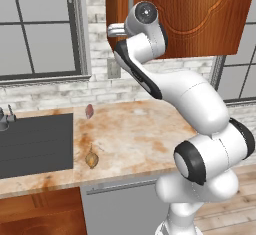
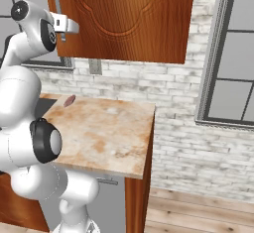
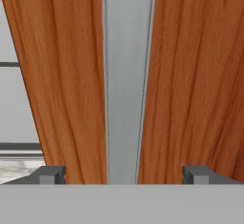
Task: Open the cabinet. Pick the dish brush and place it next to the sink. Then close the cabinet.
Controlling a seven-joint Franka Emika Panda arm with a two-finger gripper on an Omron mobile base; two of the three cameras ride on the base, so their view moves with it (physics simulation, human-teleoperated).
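Note:
The cabinet [image 1: 195, 14] hangs on the wall above the counter, its reddish-brown door [image 2: 124, 14] shut. My gripper [image 3: 125, 175] is open right at the door's vertical silver handle [image 3: 125, 75], with one fingertip [image 3: 52, 174] on each side of the bar and not touching it. From the base, the gripper [image 1: 112, 29] [image 2: 64, 25] is seen raised to the lower part of the handle [image 2: 56, 1] at the door's left edge. The sink [image 1: 35, 144] is a dark basin set into the counter at the left. The dish brush is out of view.
A yellowish-brown lump [image 1: 91, 159] and a small pinkish lump [image 1: 89, 110] [image 2: 69, 100] lie on the beige marble counter [image 1: 130, 134] right of the sink. A faucet [image 1: 5, 116] stands at the sink's far left. Windows flank the cabinet, and the counter ends at the right [image 2: 149, 143].

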